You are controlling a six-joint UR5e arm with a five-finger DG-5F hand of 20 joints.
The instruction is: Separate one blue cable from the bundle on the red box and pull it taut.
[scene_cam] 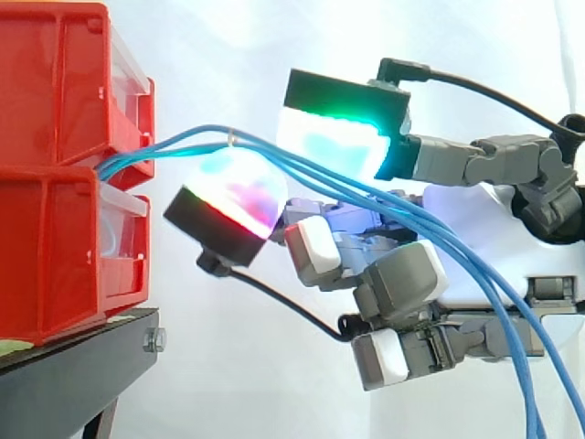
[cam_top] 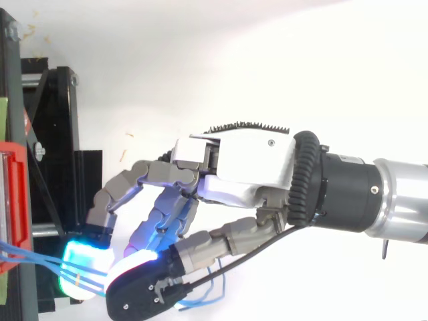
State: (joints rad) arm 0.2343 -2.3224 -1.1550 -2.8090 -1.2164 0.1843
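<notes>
Your blue cables (scene_cam: pixel 302 165) are fanning out from between the stacked red bins (scene_cam: pixel 55 238) and drooping rightward across the hand (cam_top: pixel 241 167). You're holding the hand partly closed, its glowing pads (scene_cam: pixel 343 137) sitting on either side of the bundle, pinching it.

white curtain (scene_cam: pixel 228 55) across the back, evenly lit, faint folds at right. black stand (scene_cam: pixel 73 384) lower left, one bolt (scene_cam: pixel 154 340) on its front edge. from above: its black frame runs along the left, with bright white ground (cam_top: pixel 200 60) and a few tan flecks (cam_top: pixel 129 134) on it.
</notes>
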